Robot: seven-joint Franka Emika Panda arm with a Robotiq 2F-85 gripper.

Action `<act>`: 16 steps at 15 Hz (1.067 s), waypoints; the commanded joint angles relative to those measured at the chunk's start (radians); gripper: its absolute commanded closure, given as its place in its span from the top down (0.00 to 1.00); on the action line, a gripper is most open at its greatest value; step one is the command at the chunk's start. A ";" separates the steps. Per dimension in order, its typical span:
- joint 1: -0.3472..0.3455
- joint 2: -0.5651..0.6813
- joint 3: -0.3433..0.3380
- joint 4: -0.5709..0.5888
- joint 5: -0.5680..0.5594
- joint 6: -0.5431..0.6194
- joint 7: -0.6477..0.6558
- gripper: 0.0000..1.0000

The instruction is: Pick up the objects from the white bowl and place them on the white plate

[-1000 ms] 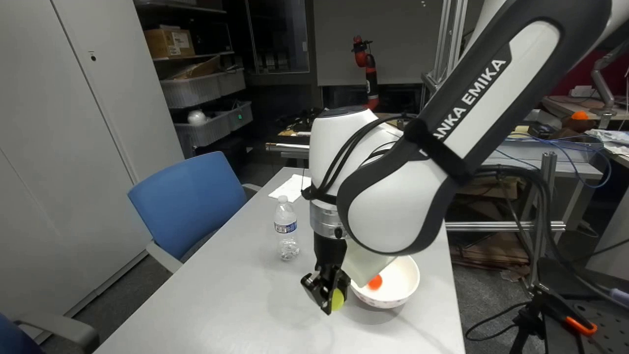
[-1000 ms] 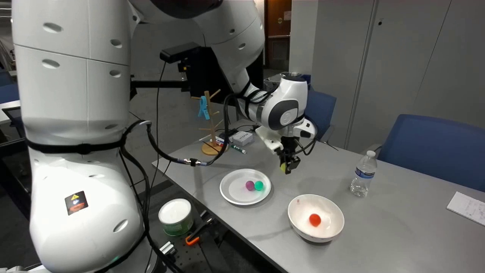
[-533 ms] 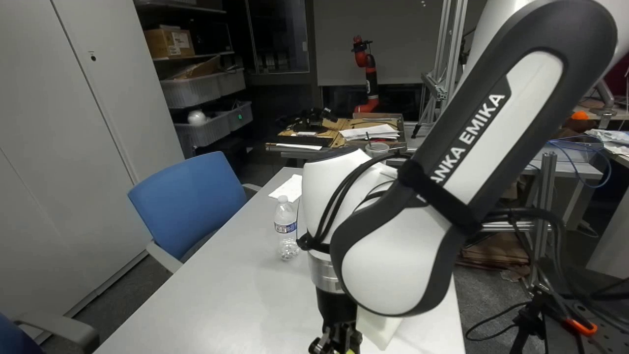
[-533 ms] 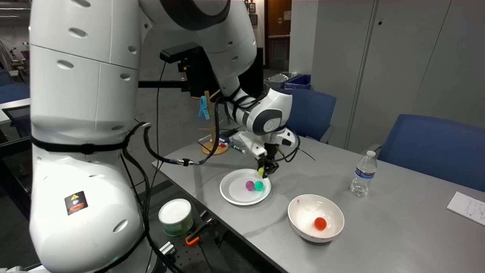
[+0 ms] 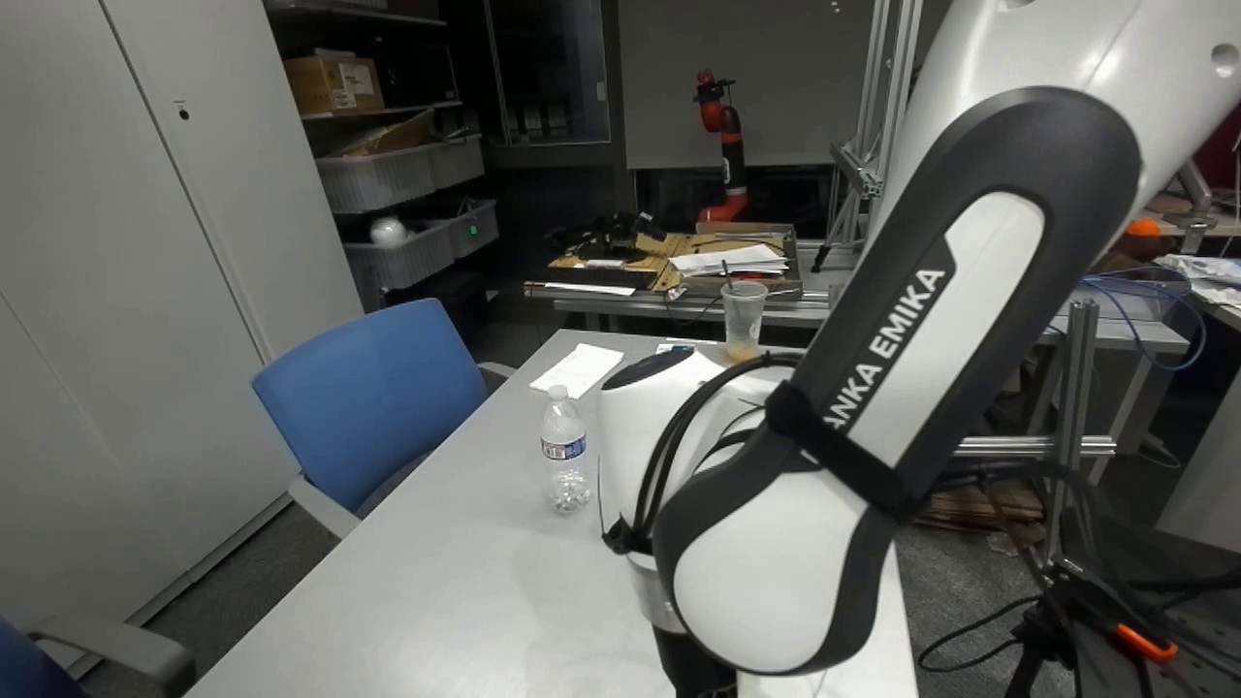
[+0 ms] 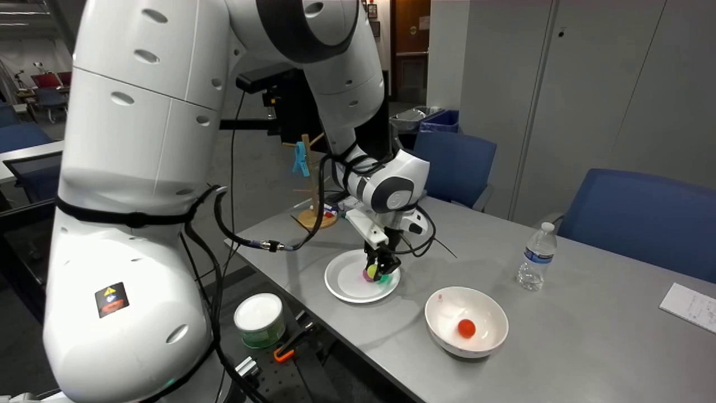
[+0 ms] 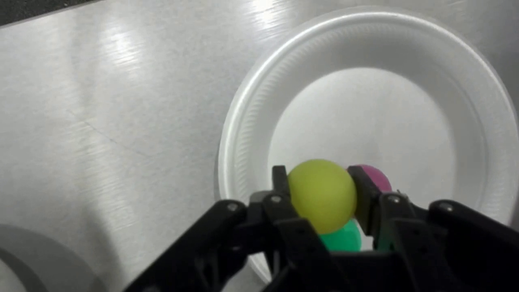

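Observation:
My gripper (image 7: 319,178) is shut on a yellow-green ball (image 7: 322,196), held low over the white plate (image 6: 339,291); they also show in an exterior view, the gripper (image 6: 380,266) and the ball (image 6: 372,271). A magenta ball (image 7: 378,178) and a green ball (image 7: 344,239) lie on the plate, each partly hidden by the gripper and held ball. Whether the held ball touches them I cannot tell. The white bowl (image 6: 439,322) stands apart on the table with one orange-red ball (image 6: 466,328) inside. In an exterior view the arm hides the bowl, and the gripper is out of frame.
A water bottle (image 6: 538,257) stands beyond the bowl, with a paper sheet (image 6: 691,307) farther along the table. A wooden stand (image 6: 316,218) is behind the plate. A plastic cup (image 5: 745,315) is at the table's far end. Blue chairs (image 5: 373,388) line the side.
My gripper has carried the yellow-green ball from above the table beside the plate to over the plate, and lower. The orange-red ball has shifted slightly inside the bowl.

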 commanded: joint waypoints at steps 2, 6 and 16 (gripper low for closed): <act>-0.020 0.030 0.019 0.031 0.028 -0.048 -0.064 0.15; -0.018 0.041 0.018 0.039 0.025 -0.061 -0.074 0.66; -0.009 -0.012 -0.023 0.027 -0.008 -0.070 -0.036 1.00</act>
